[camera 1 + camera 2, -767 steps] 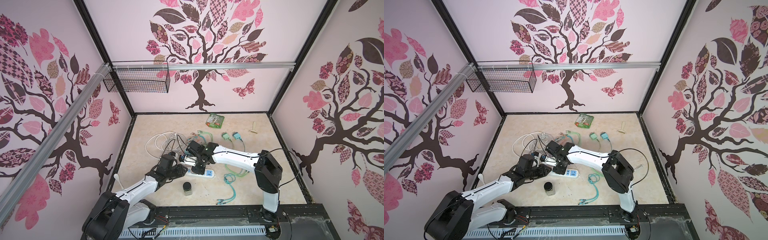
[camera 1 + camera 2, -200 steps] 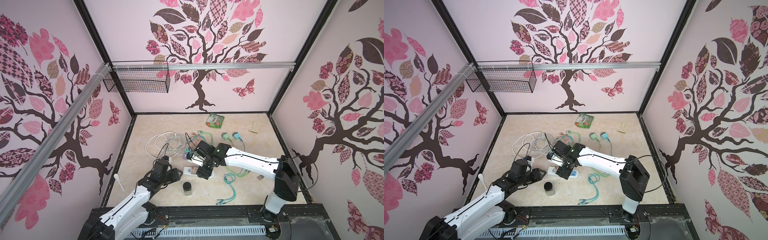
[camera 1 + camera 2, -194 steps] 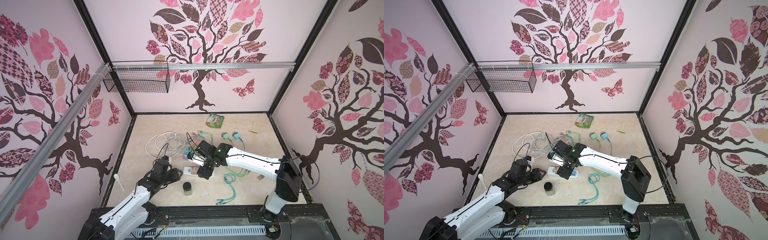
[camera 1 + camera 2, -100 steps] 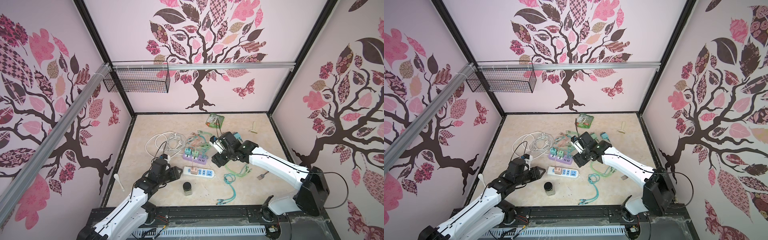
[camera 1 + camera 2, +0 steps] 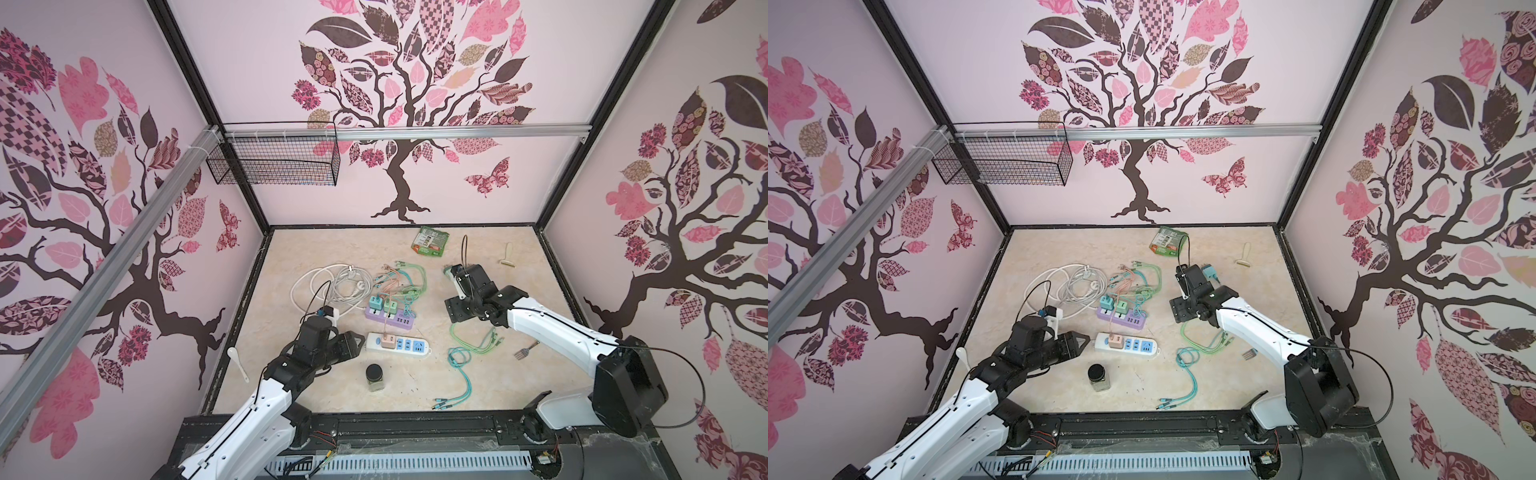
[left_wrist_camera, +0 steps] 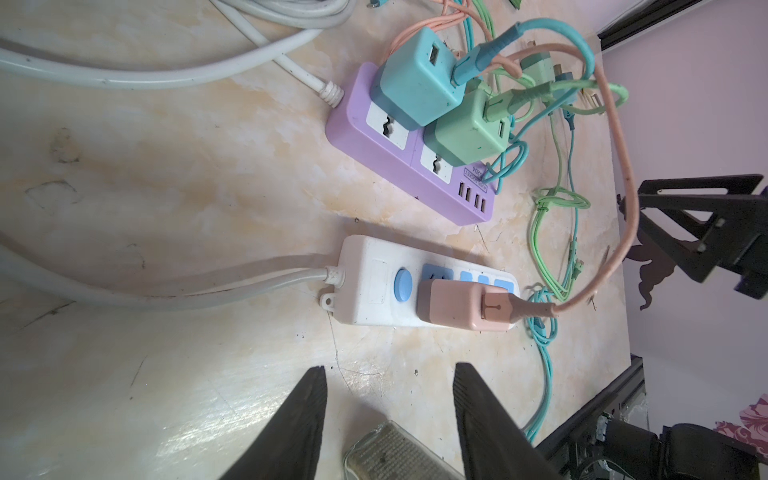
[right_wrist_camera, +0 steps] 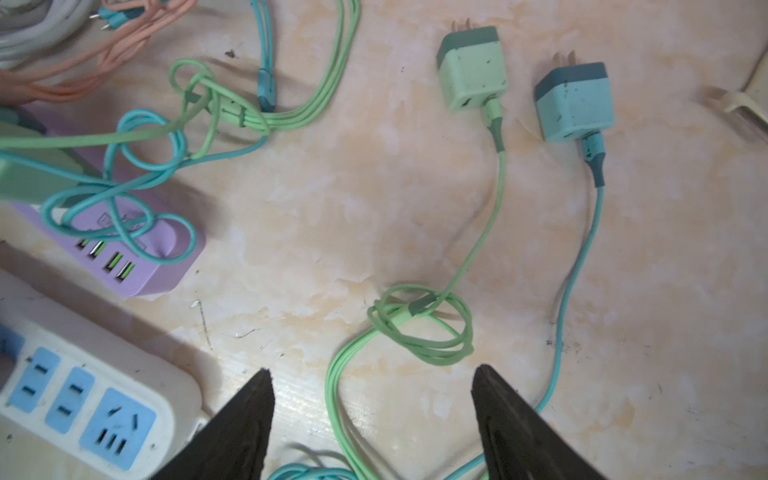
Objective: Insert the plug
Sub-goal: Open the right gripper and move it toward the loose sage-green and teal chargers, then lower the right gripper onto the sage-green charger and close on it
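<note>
Your right arm has pulled away from the white power strip (image 5: 371,341) since a second ago, and now it is off to the right, over the loose cables. Your left gripper (image 6: 386,374) has spread its jaws since then. They stand partly apart now, with nothing held between them. The tips point at the cord end of the white strip. They are just beside it and not touching it.

The pink plug (image 6: 461,305) is in the white power strip, right next to the round blue button (image 6: 402,284). It sits close down on the strip. Its pink cable (image 6: 619,166) curls away from it.

Your right gripper (image 7: 372,374) is wide and holds nothing. Below it a green cable (image 7: 419,328) lies in a small loop on the table (image 5: 316,257). A loose green plug (image 7: 471,68) and a loose blue plug (image 7: 575,104) lie side by side near it, with their prongs bare.

The purple power strip (image 6: 374,141) lies just behind the white one. A teal plug (image 6: 415,79) and a green plug (image 6: 465,129) sit in it. A small jar (image 5: 375,376) with a black lid stands near your left gripper.
</note>
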`<control>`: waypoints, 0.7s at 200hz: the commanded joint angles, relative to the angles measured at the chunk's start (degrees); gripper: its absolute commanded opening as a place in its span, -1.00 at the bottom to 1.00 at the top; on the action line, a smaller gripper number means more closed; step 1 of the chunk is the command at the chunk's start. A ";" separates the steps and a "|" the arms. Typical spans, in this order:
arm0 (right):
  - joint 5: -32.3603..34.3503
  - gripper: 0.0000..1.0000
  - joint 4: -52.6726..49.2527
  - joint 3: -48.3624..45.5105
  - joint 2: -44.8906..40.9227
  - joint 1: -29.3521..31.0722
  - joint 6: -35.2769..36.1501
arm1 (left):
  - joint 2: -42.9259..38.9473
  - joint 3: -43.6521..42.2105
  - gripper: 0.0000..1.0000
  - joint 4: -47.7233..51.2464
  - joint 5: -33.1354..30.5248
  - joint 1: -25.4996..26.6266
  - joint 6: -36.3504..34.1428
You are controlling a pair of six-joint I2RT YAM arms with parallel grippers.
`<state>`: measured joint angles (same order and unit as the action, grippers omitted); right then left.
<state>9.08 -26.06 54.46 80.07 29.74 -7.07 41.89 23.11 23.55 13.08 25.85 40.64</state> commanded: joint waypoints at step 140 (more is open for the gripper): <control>-4.10 0.61 12.14 10.37 17.31 -9.48 3.81 | -4.80 4.92 0.22 4.38 -0.40 -0.27 -2.67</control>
<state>6.61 -14.98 60.38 93.21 21.52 -4.67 38.09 25.50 26.92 13.10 25.85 39.35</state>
